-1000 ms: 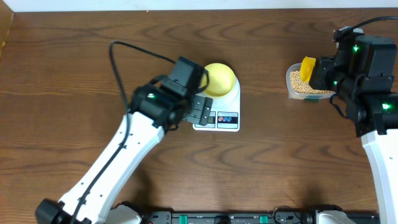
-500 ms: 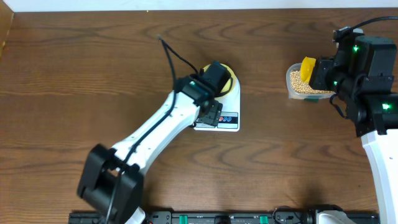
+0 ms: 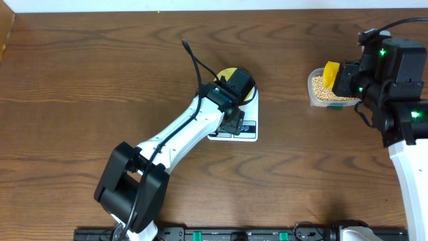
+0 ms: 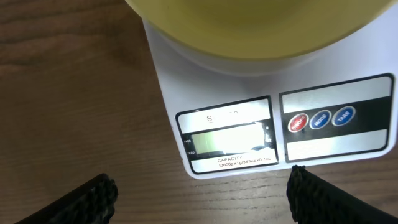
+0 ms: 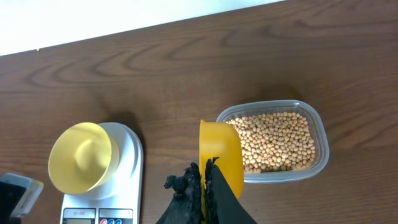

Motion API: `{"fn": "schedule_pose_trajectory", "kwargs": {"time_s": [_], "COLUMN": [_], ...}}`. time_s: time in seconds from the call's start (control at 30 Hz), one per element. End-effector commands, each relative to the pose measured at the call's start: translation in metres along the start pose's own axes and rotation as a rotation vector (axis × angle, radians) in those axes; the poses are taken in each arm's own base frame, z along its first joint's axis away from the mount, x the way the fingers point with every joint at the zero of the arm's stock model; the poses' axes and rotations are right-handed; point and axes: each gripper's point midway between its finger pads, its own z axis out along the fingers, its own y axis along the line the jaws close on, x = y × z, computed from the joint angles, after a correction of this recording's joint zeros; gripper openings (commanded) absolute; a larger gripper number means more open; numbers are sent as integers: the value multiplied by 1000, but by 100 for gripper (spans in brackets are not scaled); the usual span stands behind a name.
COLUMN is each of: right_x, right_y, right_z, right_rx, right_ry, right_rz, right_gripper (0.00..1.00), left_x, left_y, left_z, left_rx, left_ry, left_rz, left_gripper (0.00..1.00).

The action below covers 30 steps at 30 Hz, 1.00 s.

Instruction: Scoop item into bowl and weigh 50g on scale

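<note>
The left wrist view shows the scale's (image 4: 249, 81) display (image 4: 227, 138), reading illegible, just ahead of the left claw (image 4: 202, 194), whose fingers are spread wide. The right wrist view shows the tub (image 5: 320, 146) holding beans (image 5: 277, 140), the empty bowl (image 5: 81, 155) on the scale, and the right claw (image 5: 204, 186) clamping the upright scoop (image 5: 221, 155) high above the table.

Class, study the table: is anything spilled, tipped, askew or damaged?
Nothing stands out. The beans all lie inside the clear tub, none on the table. The empty bowl sits on the scale, and the right end effector holds the yellow scoop high above the table.
</note>
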Motion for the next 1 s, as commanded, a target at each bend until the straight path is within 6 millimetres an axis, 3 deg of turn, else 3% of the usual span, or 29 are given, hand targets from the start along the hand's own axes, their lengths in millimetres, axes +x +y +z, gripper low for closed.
{"fn": "schedule_pose_trajectory", "kwargs": {"time_s": [0.0, 0.73, 0.97], "right_x": [-7, -6, -7], "right_y": [7, 6, 7], "right_z": [-5, -3, -3], "right_rx": [-9, -9, -12], "right_ry": [-22, -18, -21], "right_rz": [-23, -23, -23], "right_gripper": [1, 1, 1], "left_x": [-1, -1, -1], "left_y": [1, -4, -22], "left_z": [3, 12, 9], "left_rx": [-18, -10, 4], "left_ry": [1, 12, -17], "left_rz": [-14, -10, 20], "left_gripper": [89, 89, 89]}}
